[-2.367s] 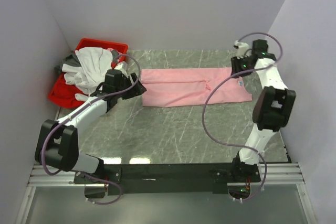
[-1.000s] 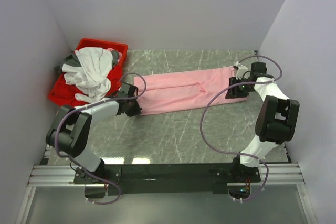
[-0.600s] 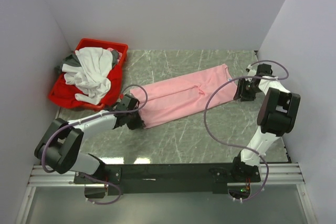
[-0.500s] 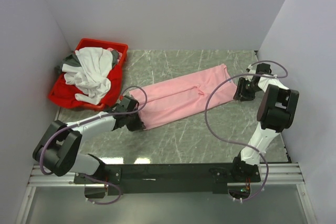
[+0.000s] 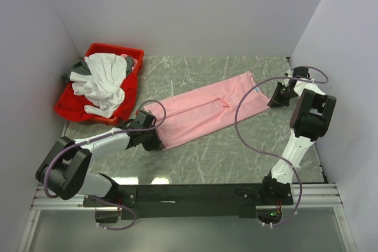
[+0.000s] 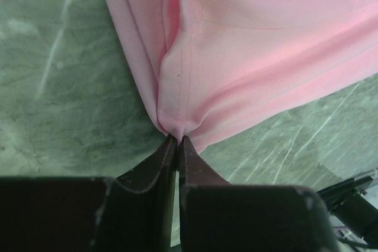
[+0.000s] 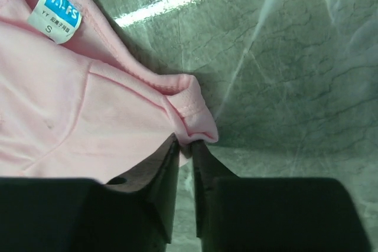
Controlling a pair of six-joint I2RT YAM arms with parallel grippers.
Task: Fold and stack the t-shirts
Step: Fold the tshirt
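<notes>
The pink shirt [image 5: 207, 110] lies more slanted now; left gripper [image 6: 177, 138] and right gripper [image 7: 185, 143] pinch its ends tight (lower-left corner hidden).

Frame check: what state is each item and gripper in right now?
pink t-shirt: folded into a long strip, lying slanted.
left gripper: shut on the pink t-shirt's left end.
right gripper: shut on its right corner.
red bin: upright, overfilled.
white t-shirt: crumpled, heaped in it.

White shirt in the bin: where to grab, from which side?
Pinch a raised fold on the white shirt, coming straight down: it lies crumpled on top, spilling over the rim, and the bin walls likely block a side approach.
</notes>
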